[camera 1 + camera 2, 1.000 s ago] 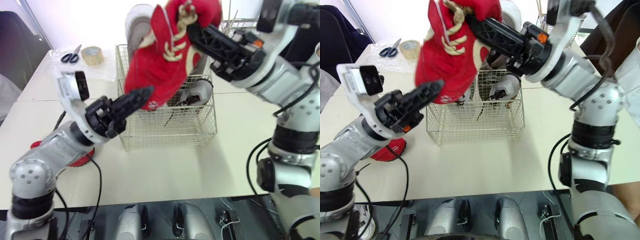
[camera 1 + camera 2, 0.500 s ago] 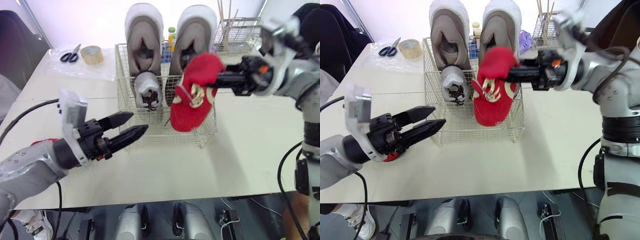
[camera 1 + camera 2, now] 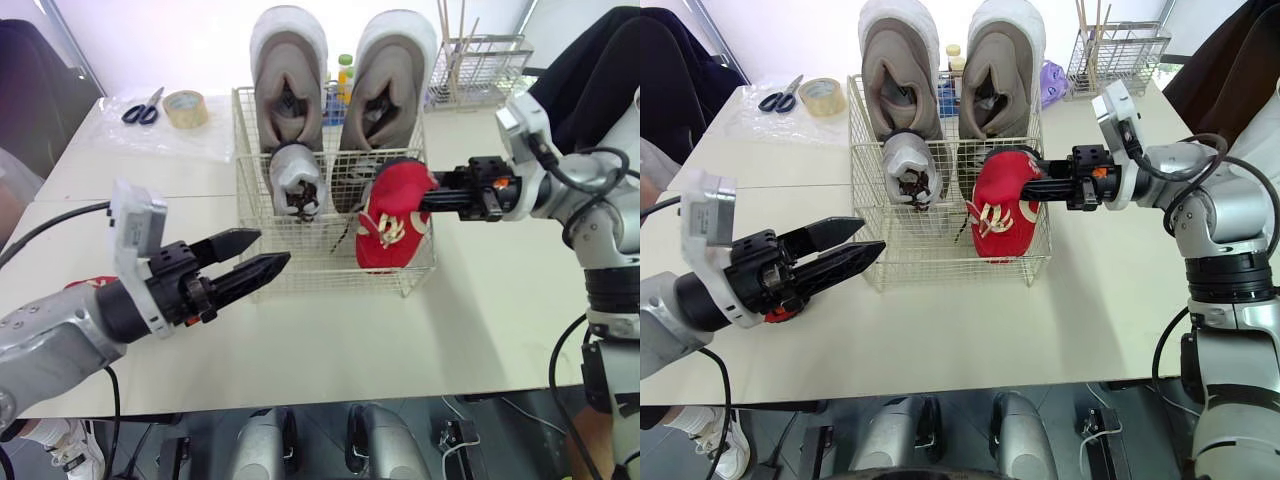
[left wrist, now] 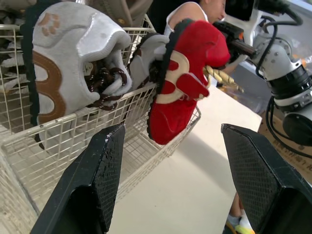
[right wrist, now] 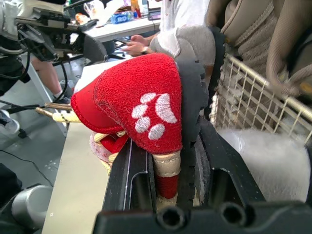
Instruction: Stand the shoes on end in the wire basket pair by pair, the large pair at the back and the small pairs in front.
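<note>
A red shoe (image 3: 998, 203) with white paw print and cream laces in my black right gripper (image 3: 1032, 188); large grey shoes (image 3: 898, 70); white wire basket (image 3: 940, 270); cream surface (image 3: 970, 330).

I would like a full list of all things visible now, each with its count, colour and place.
wire basket: 1, white, middle of the table.
large shoes: 2, grey-beige, on end at the basket's back.
small grey shoes: 2, in the basket's front.
red shoe: 1, at the basket's front right, gripped.
red item: 1, on the table, mostly hidden by the left arm.
scissors: 1, blue handles, far left.
tape roll: 1, tan, beside the scissors.
wire rack: 1, far right, holding thin sticks.
bottle: 1, green-yellow, behind the basket.
table: 1, white.
left hand: open, before the basket's left.
right hand: shut on the red shoe.
</note>
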### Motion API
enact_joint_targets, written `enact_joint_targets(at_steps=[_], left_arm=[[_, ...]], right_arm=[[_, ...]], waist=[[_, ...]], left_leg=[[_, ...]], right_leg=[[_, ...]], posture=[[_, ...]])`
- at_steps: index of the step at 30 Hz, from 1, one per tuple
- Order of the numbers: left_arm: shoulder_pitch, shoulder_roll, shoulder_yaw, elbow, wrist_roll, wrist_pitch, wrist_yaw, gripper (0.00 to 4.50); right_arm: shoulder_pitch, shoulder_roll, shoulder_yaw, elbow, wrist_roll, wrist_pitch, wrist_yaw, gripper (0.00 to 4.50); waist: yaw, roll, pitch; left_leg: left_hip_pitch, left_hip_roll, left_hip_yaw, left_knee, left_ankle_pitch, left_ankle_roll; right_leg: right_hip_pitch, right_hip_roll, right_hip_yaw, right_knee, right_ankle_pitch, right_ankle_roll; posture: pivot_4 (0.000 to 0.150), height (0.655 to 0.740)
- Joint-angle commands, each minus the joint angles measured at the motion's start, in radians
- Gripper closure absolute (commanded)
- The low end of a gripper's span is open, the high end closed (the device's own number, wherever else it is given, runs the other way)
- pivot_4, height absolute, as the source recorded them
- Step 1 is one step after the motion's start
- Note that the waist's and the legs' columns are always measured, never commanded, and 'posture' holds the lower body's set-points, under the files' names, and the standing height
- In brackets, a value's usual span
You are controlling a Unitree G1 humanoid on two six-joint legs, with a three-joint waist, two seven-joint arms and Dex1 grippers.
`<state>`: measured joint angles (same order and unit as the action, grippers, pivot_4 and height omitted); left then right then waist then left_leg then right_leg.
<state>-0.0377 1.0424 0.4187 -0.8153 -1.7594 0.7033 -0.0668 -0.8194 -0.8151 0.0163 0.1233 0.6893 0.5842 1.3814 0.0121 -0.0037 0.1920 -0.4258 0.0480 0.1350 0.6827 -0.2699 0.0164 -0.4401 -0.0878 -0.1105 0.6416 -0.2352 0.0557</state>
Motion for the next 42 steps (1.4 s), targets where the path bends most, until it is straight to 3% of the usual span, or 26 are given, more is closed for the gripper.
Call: enact_joint_targets(at_steps=[1, 5, 12, 19, 20, 24, 28, 33, 34, 36, 39, 42], left_arm=[[-0.003, -0.001, 0.007, 0.012, 0.009, -0.011, -0.034, 1.17], [0.009, -0.004, 0.008, 0.028, 0.021, -0.001, -0.068, 1.17], [0.040, -0.003, 0.030, 0.059, 0.046, 0.017, -0.140, 1.17], [0.101, 0.016, 0.131, 0.139, 0.101, 0.061, -0.233, 1.17], [0.104, 0.019, 0.147, 0.155, 0.108, 0.069, -0.247, 1.17], [0.095, 0.032, 0.250, 0.275, 0.139, 0.086, -0.280, 0.00], [0.083, 0.047, 0.391, 0.447, 0.201, 0.099, -0.241, 0.00], [0.169, 0.026, 0.560, 0.540, 0.287, 0.164, -0.145, 0.00], [0.195, 0.023, 0.592, 0.558, 0.281, 0.196, -0.086, 0.00], [0.276, 0.009, 0.662, 0.590, 0.144, 0.276, 0.052, 0.00], [0.430, -0.044, 0.784, 0.525, 0.000, 0.324, 0.185, 0.00], [0.643, -0.149, 0.885, 0.401, -0.173, 0.302, 0.317, 0.00]], right_arm=[[0.035, -0.021, -0.035, 0.008, -0.022, 0.002, 0.005, 2.13], [0.049, -0.033, -0.058, 0.001, -0.031, 0.024, -0.034, 0.17], [0.095, -0.095, -0.161, -0.106, 0.043, 0.124, -0.075, 0.17], [0.101, -0.097, -0.311, -0.301, 0.240, 0.296, -0.191, 0.17], [0.085, -0.097, -0.321, -0.304, 0.251, 0.300, -0.203, 0.17], [-0.069, -0.074, -0.349, -0.234, 0.293, 0.293, -0.264, 0.06], [-0.293, -0.006, -0.320, -0.157, 0.341, 0.271, -0.245, 0.06], [-0.350, 0.063, -0.192, -0.195, 0.343, 0.256, -0.061, 0.06], [-0.346, 0.073, -0.161, -0.204, 0.330, 0.243, -0.016, 0.06], [-0.326, 0.088, -0.091, -0.199, 0.279, 0.196, 0.073, 0.06], [-0.293, 0.106, 0.008, -0.180, 0.174, 0.094, 0.183, 0.06], [-0.263, 0.113, 0.064, -0.177, 0.180, 0.027, 0.230, 0.06]], waist=[[0.000, 0.000, 0.000], [-0.001, 0.000, 0.000], [-0.001, 0.000, 0.000], [-0.002, 0.000, 0.000], [-0.002, 0.000, 0.000], [-0.003, 0.001, 0.001], [-0.010, 0.001, 0.001], [-0.026, 0.000, 0.000], [-0.029, 0.000, 0.000], [-0.033, 0.000, 0.000], [-0.033, -0.002, 0.000], [-0.032, -0.005, 0.001]], left_leg=[[0.000, 0.000, 0.000, 0.000, 0.000, 0.000], [0.001, 0.000, 0.000, 0.000, 0.000, 0.000], [0.001, 0.000, 0.000, 0.000, 0.000, 0.000], [0.000, 0.001, 0.000, -0.002, 0.000, 0.000], [0.000, 0.001, 0.000, -0.002, 0.000, 0.001], [0.000, 0.001, 0.001, -0.001, -0.003, 0.005], [0.000, 0.001, 0.001, -0.002, -0.003, 0.005], [0.000, 0.002, 0.002, -0.004, -0.001, 0.001], [-0.001, 0.002, 0.003, -0.004, -0.001, 0.001], [-0.001, 0.002, 0.004, -0.004, -0.001, 0.001], [-0.001, 0.001, 0.004, -0.004, -0.001, 0.002], [-0.001, 0.001, 0.003, -0.003, -0.002, 0.001]], right_leg=[[0.000, 0.000, 0.000, 0.000, 0.000, 0.000], [0.001, 0.000, 0.000, 0.000, 0.000, 0.000], [0.000, 0.000, 0.000, 0.000, 0.000, -0.001], [-0.002, 0.000, 0.000, 0.001, 0.000, -0.001], [-0.002, 0.000, 0.000, 0.000, 0.000, -0.001], [-0.002, 0.000, 0.000, 0.000, -0.001, -0.003], [-0.003, 0.000, 0.000, 0.000, -0.001, -0.003], [-0.003, 0.000, 0.000, 0.000, 0.000, -0.001], [-0.003, -0.001, 0.000, 0.000, 0.000, -0.001], [-0.003, -0.003, 0.000, 0.000, 0.000, -0.001], [-0.004, -0.006, 0.001, 0.000, 0.000, 0.000], [-0.004, -0.008, 0.000, 0.000, 0.000, 0.000]], posture=[[0.150, 0.7400], [0.150, 0.7400], [0.150, 0.7400], [0.150, 0.7400], [0.150, 0.7400], [0.150, 0.7400], [0.150, 0.7400], [0.150, 0.7400], [0.150, 0.7400], [0.150, 0.7400], [0.150, 0.7400], [0.150, 0.7400]])
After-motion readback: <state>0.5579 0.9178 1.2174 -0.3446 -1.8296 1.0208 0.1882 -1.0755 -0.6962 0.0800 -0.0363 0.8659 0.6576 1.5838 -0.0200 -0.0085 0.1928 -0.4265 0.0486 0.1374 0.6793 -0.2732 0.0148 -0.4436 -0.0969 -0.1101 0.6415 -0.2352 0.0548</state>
